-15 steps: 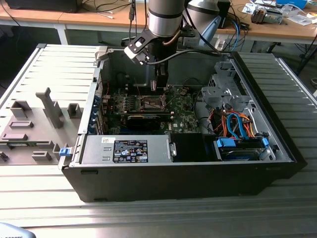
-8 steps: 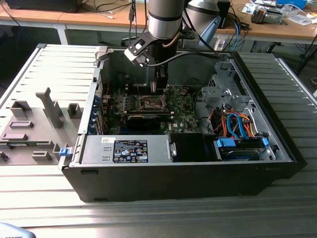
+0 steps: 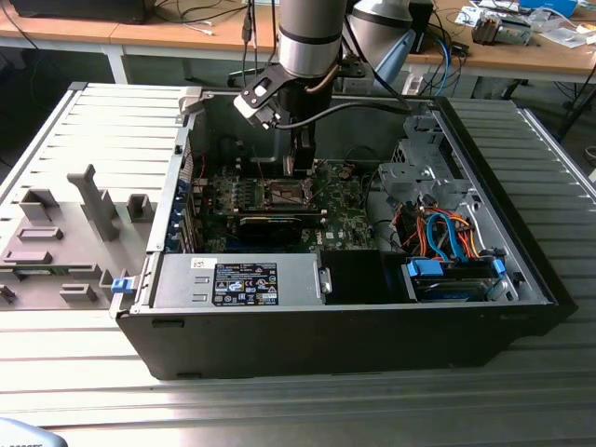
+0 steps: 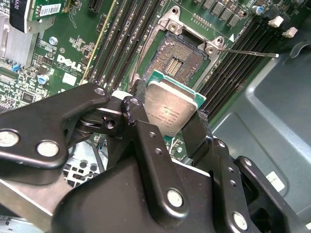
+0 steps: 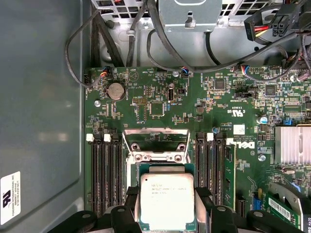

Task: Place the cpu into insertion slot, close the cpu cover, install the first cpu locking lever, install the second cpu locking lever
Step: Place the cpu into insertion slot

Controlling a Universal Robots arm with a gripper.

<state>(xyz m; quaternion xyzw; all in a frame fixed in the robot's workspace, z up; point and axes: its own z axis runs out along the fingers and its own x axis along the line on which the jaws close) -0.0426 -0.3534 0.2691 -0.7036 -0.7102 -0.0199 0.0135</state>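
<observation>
Gripper: black, fingers clenched on two opposite edges of the chip; in the exterior view it is down inside the open computer case.
Chip: silver face up, green rim, fine print on the face. It is held over the socket and not seated; the socket's dark contact field lies bare in the second wrist view.
Cover: grey metal frame, swung up at the socket edge away from the gripper.
Lever rod: thin, sticking out sideways from a socket corner.
Memory slots: long black rows close along both sides of the socket, leaving little room.
Green board: white lettering, coin battery.
Case wall: flat grey, with a white sticker.
Cables: beyond the board's far edge.
</observation>
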